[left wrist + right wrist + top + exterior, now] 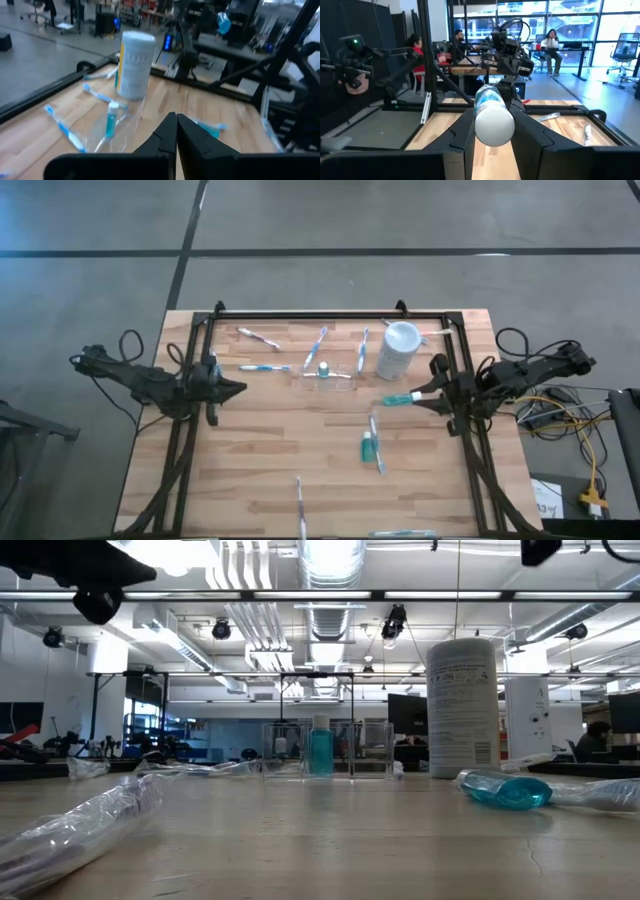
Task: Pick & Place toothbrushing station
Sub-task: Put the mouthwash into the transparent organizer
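My right gripper (pixel 424 394) is shut on a small teal tube (pixel 400 399) with a white cap, at the table's right side, in front of the tall white cup (pixel 398 350). The clear holder (pixel 327 376) stands mid-table with another teal tube (pixel 323 368) upright in it. A third teal tube (pixel 367 446) lies on the table beside a toothbrush (pixel 377 448). Other pale blue-white toothbrushes (pixel 265 367) lie scattered on the wood. My left gripper (pixel 236 388) is shut and empty at the table's left side, above the table. My right gripper pinches the teal tube at its white-capped end (pixel 493 127) between the two fingers (pixel 462 135). The fingers come level from the table's right side and lie along the tube. The tube's body (pixel 487 97) sticks out level toward the table's left, clear of the table.
A black frame (pixel 330 314) runs along the table's far edge and down both sides. Toothbrushes lie near the front edge (pixel 299 505) and by the far rail (pixel 258 337). Bare wood shows at the left front (pixel 230 470). People sit in the room beyond (pixel 552 42).
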Tool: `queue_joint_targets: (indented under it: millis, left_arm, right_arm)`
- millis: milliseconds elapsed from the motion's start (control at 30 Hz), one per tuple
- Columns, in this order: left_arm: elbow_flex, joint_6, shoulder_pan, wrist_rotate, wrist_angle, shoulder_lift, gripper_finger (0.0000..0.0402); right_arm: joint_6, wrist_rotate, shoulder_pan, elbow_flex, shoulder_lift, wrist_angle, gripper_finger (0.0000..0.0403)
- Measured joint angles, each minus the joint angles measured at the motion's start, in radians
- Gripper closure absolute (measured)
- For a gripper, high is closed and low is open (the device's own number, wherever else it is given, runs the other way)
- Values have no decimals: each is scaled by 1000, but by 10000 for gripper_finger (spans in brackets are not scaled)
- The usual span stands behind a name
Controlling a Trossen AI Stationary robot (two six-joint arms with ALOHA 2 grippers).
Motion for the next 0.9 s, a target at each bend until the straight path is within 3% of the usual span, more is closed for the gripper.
queue_joint_targets:
  millis: [333,533,733,900]
  left_arm:
    - [-4,5,0,1,56,1,389]
    - [-4,8,0,0,56,2,394]
    - [-4,9,0,0,56,3,389]
    - [-17,21,0,0,59,5,388]
  right_arm:
    - [-29,-5,0,-242,-222,134,314]
    - [-25,-3,0,-316,-311,163,314]
    - [12,49,0,-299,-309,134,314]
    - [21,108,-1,-145,-201,6,314]
